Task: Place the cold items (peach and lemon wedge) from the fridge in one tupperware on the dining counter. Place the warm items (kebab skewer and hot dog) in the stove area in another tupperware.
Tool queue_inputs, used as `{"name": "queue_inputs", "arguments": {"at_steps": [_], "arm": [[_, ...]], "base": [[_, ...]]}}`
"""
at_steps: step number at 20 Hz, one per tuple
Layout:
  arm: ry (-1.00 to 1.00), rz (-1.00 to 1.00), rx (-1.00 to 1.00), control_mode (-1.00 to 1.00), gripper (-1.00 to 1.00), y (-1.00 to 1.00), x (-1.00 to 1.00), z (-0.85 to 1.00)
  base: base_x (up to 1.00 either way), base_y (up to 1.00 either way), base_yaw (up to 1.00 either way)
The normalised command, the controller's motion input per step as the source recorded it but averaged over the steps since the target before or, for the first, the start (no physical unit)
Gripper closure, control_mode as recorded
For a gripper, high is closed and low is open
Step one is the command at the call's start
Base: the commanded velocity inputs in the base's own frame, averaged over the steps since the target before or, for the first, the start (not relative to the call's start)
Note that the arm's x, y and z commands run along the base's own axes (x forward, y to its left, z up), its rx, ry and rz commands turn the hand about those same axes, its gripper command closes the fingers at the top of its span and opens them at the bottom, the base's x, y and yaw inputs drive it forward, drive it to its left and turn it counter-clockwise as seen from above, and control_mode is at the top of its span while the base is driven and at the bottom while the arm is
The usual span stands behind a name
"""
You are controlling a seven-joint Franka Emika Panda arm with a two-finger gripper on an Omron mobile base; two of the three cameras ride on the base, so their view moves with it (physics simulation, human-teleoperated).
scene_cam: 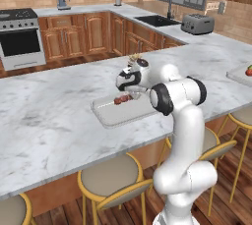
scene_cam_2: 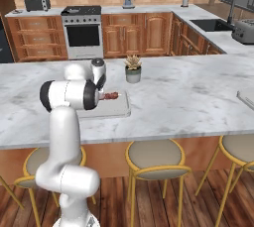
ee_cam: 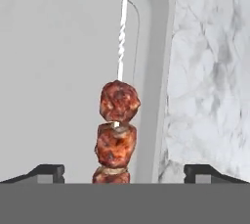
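- The kebab skewer (ee_cam: 116,130) lies in the shallow tupperware (scene_cam: 110,116) on the marble bench (scene_cam: 44,121), near the container's right-hand wall in the hand view.
- In the hand view the meat pieces sit between the two dark fingertips (ee_cam: 46,171), clear of both, with the thin white stick pointing away from the end effector (ee_cam: 124,174).
- The end effector stands wide open: there is a broad gap on each side of the skewer, and nothing is gripped.
- From the left base view the end effector (scene_cam: 129,91) hangs just above the skewer (scene_cam: 122,99), over the far part of the tupperware.
- In the right base view the skewer (scene_cam_2: 110,95) shows just beside the arm's elbow, lying in the tupperware (scene_cam_2: 121,109).
- A small potted plant (scene_cam_2: 133,69) stands on the bench just beyond the tupperware.
- A second container (scene_cam: 240,75) with something red in it sits at the bench's right end in the left base view, well apart from the first.
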Motion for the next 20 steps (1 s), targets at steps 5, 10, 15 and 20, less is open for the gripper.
{"name": "queue_inputs", "arguments": {"at_steps": [5, 10, 15, 20], "arm": [[-0.55, 0.03, 0.36, -1.0, -1.0, -0.81, -1.0, 1.0], [-0.46, 0.0, 0.23, -1.0, -1.0, -0.49, -1.0, 1.0], [-0.12, 0.05, 0.03, -1.0, -1.0, -0.3, -1.0, 1.0], [0.0, 0.11, 0.01, -1.0, -1.0, -0.49, -1.0, 1.0]], "base": [[0.0, 0.0, 0.0], [0.0, 0.0, 0.0], [0.0, 0.0, 0.0], [0.0, 0.0, 0.0]]}}
